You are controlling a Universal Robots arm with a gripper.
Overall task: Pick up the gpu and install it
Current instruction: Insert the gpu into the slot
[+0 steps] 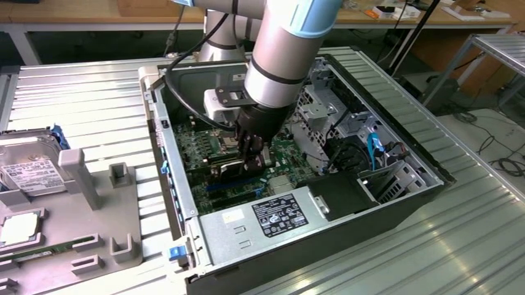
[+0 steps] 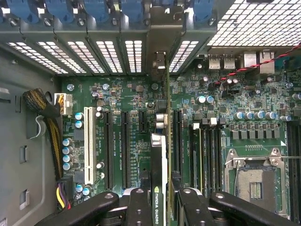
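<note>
GPU gripped edge-on above the motherboard

In the wrist view the fingers [image 2: 141, 207] are clenched on the gpu [image 2: 159, 188], which stands edge-on between them (its white lettering faces the camera), running from the lower centre of the frame up toward the rear slot brackets [image 2: 160, 28] over the motherboard [image 2: 117, 117]. In the exterior view the gripper [image 1: 252, 161] sits at centre frame, deep inside the open computer case [image 1: 394, 203]; a hard drive [image 1: 29, 166] rests on the surface at left.
</note>
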